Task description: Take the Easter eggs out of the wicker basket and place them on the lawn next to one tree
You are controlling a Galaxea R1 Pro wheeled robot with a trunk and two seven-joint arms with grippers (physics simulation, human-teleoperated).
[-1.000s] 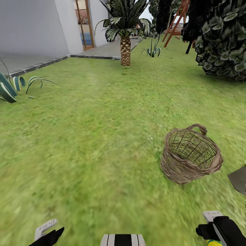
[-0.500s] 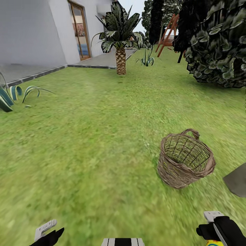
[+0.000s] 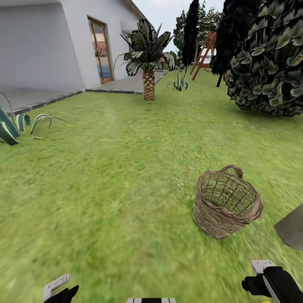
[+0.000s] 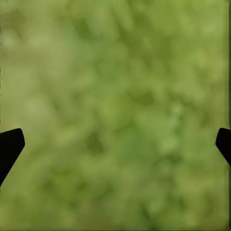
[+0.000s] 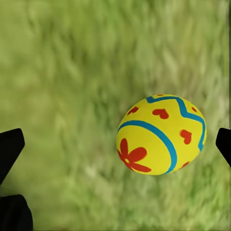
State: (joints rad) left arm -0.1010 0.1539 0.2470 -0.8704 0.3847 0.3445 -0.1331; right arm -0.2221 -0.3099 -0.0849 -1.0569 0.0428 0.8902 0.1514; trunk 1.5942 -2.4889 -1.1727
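1. My left gripper [image 4: 115,144] is spread wide, the two dark fingertips [image 4: 9,147] sitting at opposite edges of the left wrist view with only blurry green lawn [image 4: 115,96] between them. Holding nothing.

2. My right gripper [image 5: 115,144] looks the same, tips far apart at the edges of the right wrist view. There's an Easter egg [image 5: 161,134] in between, yellow with a blue zigzag, a blue band, red hearts and an orange-red flower. It's closer to one tip than the other, and I honestly can't tell if that tip is touching it. Grass behind it.

3. In the head view the wicker basket [image 3: 227,202] sits on the lawn [image 3: 105,176] ahead of me and off to my right, leaning a bit, one loop handle up at the far rim. I can see through the weave inside, no eggs visible in there from this angle.

4. Both my wrists peek in at the bottom of the head view: left gripper [image 3: 59,288] low left, right gripper [image 3: 267,277] low right.

5. Farther out: a palm [image 3: 148,59] with a scaly trunk by the grey paving [image 3: 126,84], the white house [image 3: 50,46] with a glass door, and a big dark leafy bush [image 3: 269,59] on the right.

6. A grey flat thing [image 3: 291,227] pokes in at the right edge near the basket; can't tell what it is.
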